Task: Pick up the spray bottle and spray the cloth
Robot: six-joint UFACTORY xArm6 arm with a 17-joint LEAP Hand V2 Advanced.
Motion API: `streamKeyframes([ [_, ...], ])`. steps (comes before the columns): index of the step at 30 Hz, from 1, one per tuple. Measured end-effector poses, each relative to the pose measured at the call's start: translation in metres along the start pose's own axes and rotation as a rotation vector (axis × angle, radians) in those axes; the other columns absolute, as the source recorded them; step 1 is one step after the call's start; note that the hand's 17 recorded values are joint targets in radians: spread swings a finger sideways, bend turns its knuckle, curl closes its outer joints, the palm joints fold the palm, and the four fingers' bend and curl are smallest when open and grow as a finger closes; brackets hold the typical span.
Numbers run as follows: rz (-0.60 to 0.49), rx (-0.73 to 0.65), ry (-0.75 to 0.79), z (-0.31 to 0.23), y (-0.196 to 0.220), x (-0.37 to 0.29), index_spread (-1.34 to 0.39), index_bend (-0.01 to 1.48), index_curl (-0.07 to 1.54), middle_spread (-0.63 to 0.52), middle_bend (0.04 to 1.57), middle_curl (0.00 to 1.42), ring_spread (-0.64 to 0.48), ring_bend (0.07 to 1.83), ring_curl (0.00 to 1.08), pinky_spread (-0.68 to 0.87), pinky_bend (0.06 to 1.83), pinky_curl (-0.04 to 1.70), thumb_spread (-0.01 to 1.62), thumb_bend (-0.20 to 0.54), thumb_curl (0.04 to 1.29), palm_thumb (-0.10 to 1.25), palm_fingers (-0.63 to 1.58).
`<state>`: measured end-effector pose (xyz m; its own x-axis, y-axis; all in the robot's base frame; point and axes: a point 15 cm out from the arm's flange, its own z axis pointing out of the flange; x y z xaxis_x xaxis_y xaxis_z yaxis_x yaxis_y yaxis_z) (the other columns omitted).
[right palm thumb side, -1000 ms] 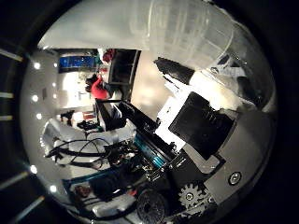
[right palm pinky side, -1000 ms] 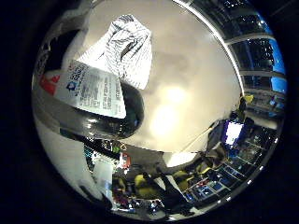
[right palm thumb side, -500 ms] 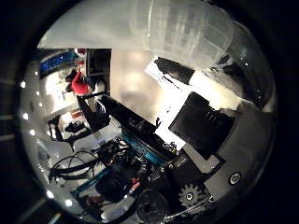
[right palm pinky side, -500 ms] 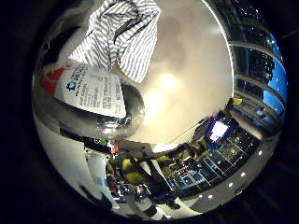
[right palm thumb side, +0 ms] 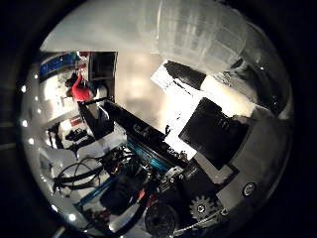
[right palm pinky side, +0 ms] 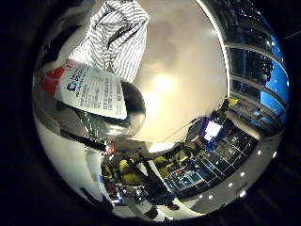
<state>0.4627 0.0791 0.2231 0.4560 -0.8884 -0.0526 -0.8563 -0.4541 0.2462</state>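
The spray bottle (right palm pinky side: 91, 89) lies tight against my palm; its white printed label, red patch and dark rounded end fill one side of the little finger side view. Its ribbed translucent body (right palm thumb side: 198, 34) also shows in the thumb side view. My right hand (right palm thumb side: 223, 148) has its black and white fingers curled round the bottle. A grey and white striped cloth (right palm pinky side: 115, 35) lies crumpled on the pale table (right palm pinky side: 183, 70), just beyond the bottle's end.
Past the table's far edge are a lit screen (right palm pinky side: 211, 129), shelves and yellow items (right palm pinky side: 127, 165). The thumb side view takes in a dark frame (right palm thumb side: 106, 116), a red object (right palm thumb side: 79, 89) and the arm's gears (right palm thumb side: 200, 208).
The whole picture has swung as the hand turned with the bottle. The striped cloth still lies near the bottle's end. The hold on the bottle is unchanged.
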Motion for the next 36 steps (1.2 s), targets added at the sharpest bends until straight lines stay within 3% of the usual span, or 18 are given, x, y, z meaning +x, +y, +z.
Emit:
streamKeyframes([
  [13,-0.010,0.213,-0.313,-0.061,-0.020,-0.087,-0.19,1.21,0.74,-0.09,1.39,0.62,-0.17,1.47,0.62,-0.18,1.02,1.37,1.07,-0.014,0.62,1.00,1.18],
  [19,-0.105,0.388,-0.468,-0.098,-0.049,-0.150,-0.19,1.21,0.74,-0.09,1.39,0.62,-0.17,1.47,0.62,-0.18,1.02,1.37,1.07,-0.013,0.63,1.01,1.18],
  [24,-0.275,0.455,-0.574,-0.100,-0.066,-0.197,-0.19,1.21,0.74,-0.09,1.39,0.62,-0.17,1.47,0.62,-0.18,1.02,1.37,1.03,-0.014,0.65,1.03,1.18],
  [28,-0.361,0.525,-0.745,-0.107,-0.080,-0.243,-0.19,1.21,0.75,-0.09,1.39,0.62,-0.17,1.47,0.62,-0.18,1.02,1.37,0.99,-0.019,0.67,1.01,1.18],
  [33,-0.401,0.648,-0.958,-0.110,-0.096,-0.280,-0.20,1.19,0.75,-0.09,1.39,0.62,-0.17,1.47,0.62,-0.18,1.02,1.37,0.96,-0.017,0.69,1.00,1.17],
  [36,-0.413,0.732,-0.996,-0.105,-0.110,-0.283,-0.20,1.19,0.75,-0.09,1.39,0.62,-0.17,1.47,0.62,-0.18,1.02,1.37,0.95,-0.016,0.70,1.00,1.17],
])
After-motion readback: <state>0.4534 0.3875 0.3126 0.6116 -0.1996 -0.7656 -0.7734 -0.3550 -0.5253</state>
